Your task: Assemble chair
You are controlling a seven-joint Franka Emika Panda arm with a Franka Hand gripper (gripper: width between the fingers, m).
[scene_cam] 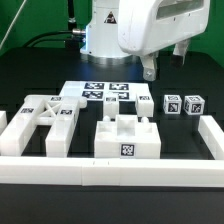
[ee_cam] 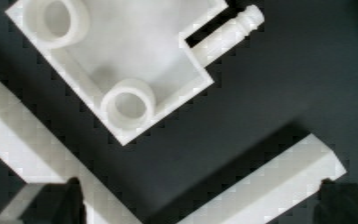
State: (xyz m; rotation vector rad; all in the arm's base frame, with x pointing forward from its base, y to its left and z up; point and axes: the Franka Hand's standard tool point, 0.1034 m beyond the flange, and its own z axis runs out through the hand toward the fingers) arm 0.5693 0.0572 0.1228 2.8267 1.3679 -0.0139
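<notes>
1. Hanging over the black worktop (scene_cam: 25,85), the arm (scene_cam: 135,30) has its jaws above the far side of the layout, at about 1 o'clock from the marker board (scene_cam: 105,93) in the exterior view.
2. The jaws stand wide apart and grip nothing. In the wrist view the two dark fingers (ee_cam: 30,203) sit at opposite edges, with bare worktop and white rail sections between them.
3. Long white border rails (scene_cam: 110,172) run along the front and both sides, making a shallow pen. The loose chair parts in the exterior view all lie inside it.
4. The cross-braced frame (scene_cam: 45,120) lies flat at about 8 o'clock from the marker board, near the side rail there.
5. The seat slab (scene_cam: 127,140) sits at 6 o'clock from the marker board, just behind the front rail, with a tag on its front face.
6. Two small blocks (scene_cam: 172,103) stand side by side at 3 o'clock from the marker board. They are close together but apart, and each shows a tag.
7. The wrist view looks down on a white part (ee_cam: 114,60) with two round sockets and a narrow slot. I cannot tell which chair piece it is.
</notes>
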